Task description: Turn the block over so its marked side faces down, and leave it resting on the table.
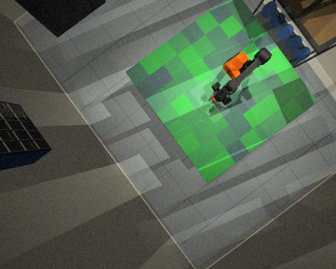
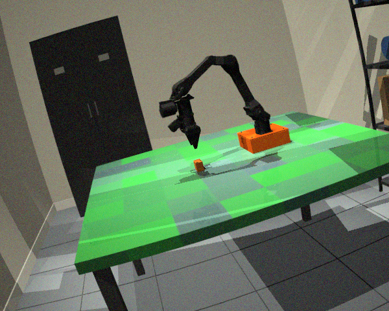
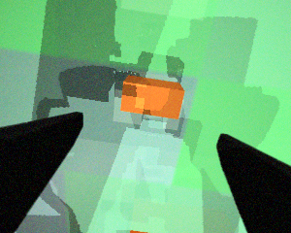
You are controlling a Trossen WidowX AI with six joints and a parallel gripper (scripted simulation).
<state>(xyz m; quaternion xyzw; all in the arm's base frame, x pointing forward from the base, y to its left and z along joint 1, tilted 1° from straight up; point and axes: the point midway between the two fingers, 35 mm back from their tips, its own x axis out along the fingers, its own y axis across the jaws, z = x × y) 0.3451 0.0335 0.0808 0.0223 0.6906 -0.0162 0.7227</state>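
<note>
The small orange block rests on the green patchwork table, apart from the gripper. In the wrist view it lies beyond the fingertips, in the upper middle, with its long side running nearly across the view. A broad bright face and a narrow darker face show there; I cannot make out a mark on either. My gripper is open and empty, pointing down a little above the block. Its fingers stand wide to the left and right of the block's line.
The arm stands on a larger orange base box on the table, behind the block in the exterior view. Arm shadows fall around the block. A shelf rack with blue round items stands beyond the table's edge.
</note>
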